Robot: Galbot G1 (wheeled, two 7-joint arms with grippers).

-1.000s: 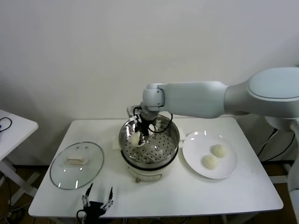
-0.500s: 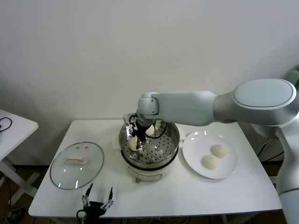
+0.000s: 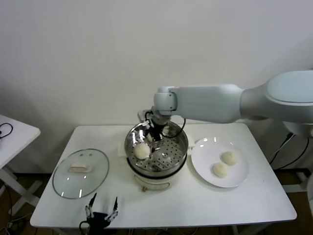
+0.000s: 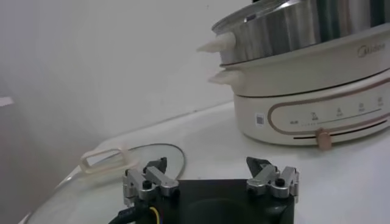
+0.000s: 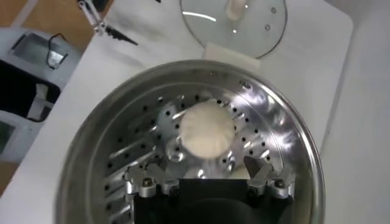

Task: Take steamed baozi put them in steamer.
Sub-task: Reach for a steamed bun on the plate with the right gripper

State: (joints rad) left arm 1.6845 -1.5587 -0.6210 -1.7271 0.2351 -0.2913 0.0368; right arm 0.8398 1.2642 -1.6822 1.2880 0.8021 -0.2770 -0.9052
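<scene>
The steamer stands mid-table, a shiny steel pot with a perforated tray on a white base. One baozi lies free on the tray at its left side, and it also shows in the right wrist view. Two more baozi lie on the white plate. My right gripper hovers over the steamer's far side, open and empty, just behind the baozi. My left gripper is parked at the table's front edge, open and empty.
The glass lid with its white knob lies flat on the table left of the steamer, close to my left gripper. A second small white table stands at the far left.
My right gripper opened and let the baozi go onto the tray. It then rose and drew back a little to the right. The left arm has not moved.
</scene>
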